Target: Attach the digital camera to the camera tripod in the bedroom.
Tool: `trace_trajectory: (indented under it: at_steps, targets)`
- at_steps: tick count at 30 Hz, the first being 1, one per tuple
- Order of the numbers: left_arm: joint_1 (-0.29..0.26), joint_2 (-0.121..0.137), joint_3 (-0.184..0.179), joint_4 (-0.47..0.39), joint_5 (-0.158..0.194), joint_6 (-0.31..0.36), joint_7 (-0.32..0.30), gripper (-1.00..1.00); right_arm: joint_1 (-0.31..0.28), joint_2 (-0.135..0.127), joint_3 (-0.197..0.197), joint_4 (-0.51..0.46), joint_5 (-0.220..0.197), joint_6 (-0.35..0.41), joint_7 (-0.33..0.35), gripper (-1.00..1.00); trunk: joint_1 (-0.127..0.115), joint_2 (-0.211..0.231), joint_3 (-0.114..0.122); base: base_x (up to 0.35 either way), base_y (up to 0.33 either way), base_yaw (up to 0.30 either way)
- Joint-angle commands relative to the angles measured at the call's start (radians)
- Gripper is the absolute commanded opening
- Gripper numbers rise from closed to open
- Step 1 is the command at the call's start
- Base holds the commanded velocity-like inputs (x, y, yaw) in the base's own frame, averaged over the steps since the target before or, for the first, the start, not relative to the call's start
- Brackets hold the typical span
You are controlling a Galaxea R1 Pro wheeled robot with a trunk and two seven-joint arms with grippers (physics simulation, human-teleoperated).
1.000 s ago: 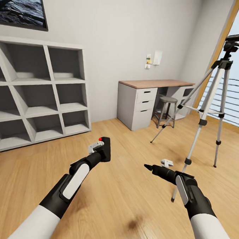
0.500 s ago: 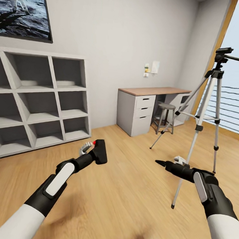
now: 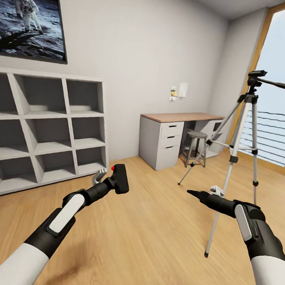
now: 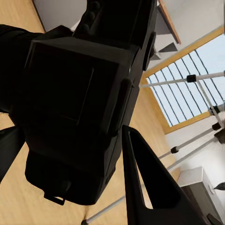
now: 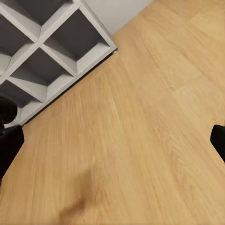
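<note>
The left gripper, just left of the frame's centre in the head view, is clamped on the digital camera, whose red button shows at its upper left corner. In the left wrist view the camera's black body bulks between the dark fingers, so the hold looks firm, though how deep the pads sit cannot be judged from that close angle.

The right gripper, right of centre, carries nothing; its fingers stand wide apart, open, as the right wrist view shows. It hangs close to the near leg of the camera tripod, which stands on the wood floor at the right of the frame, its black head and pan handle high against the window.

The main risk, as I judge it, is the right arm or the base clipping that near leg during the approach and tipping the tripod. The tripod head also sits well above the camera's present height, so a long lift is needed, and a loose or skewed hold could let the camera slip or meet the mount crooked.
</note>
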State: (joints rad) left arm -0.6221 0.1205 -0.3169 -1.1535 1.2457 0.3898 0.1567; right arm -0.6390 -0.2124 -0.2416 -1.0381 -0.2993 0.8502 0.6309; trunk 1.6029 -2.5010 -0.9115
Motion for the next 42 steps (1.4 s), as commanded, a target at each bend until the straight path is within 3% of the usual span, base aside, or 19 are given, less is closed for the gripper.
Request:
trace_trajectory:
  at_steps: [1, 6, 42]
  targets:
    - [-0.001, 0.001, -0.002, -0.002, 0.010, 0.000, 0.009, -1.00, -0.001, 0.000, -0.002, 0.000, 0.001, 0.006, 0.003, 1.00, -0.001, 0.000, 0.003, 0.000, 0.000, 0.000]
    - [-0.001, 0.002, -0.002, -0.001, 0.007, 0.000, 0.010, -1.00, -0.001, 0.001, 0.000, 0.000, 0.000, 0.006, 0.003, 1.00, -0.003, 0.001, 0.022, 0.000, 0.000, 0.000]
    - [-0.001, 0.001, -0.002, -0.002, 0.011, 0.000, 0.008, -1.00, -0.001, 0.003, -0.002, 0.000, -0.001, 0.009, 0.003, 1.00, -0.141, 0.253, 0.135, 0.000, 0.000, 0.000]
